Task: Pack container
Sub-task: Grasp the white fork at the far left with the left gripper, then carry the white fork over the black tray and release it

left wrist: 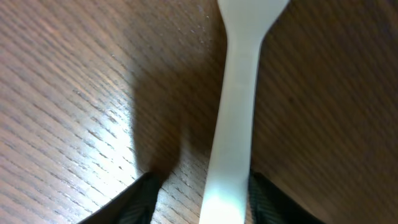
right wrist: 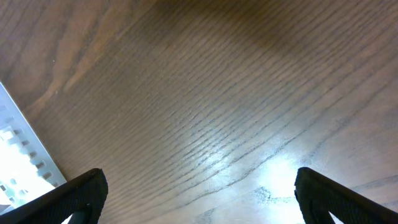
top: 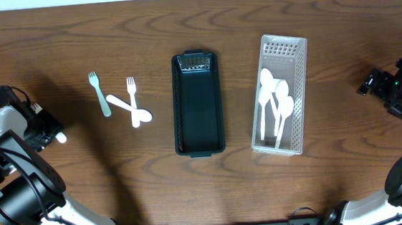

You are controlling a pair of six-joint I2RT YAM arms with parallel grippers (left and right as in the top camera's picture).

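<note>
An empty dark green container (top: 202, 150) lies at the table's middle. To its left lie a pale green fork (top: 100, 94), a white fork (top: 132, 91) and a white spoon (top: 127, 108). A clear perforated tray (top: 291, 48) on the right holds several white spoons (top: 273, 96). My left gripper (top: 50, 136) is at the far left, low over the table. Its jaws (left wrist: 205, 199) straddle the handle of a white utensil (left wrist: 233, 118). The handle touches the right finger, and bare wood shows beside the left finger. My right gripper (right wrist: 199, 193) is open and empty at the far right (top: 373, 84).
The clear tray's corner (right wrist: 18, 155) shows at the left edge of the right wrist view. The wooden table (top: 337, 15) fills the view. Both arms' bases stand at the front edge.
</note>
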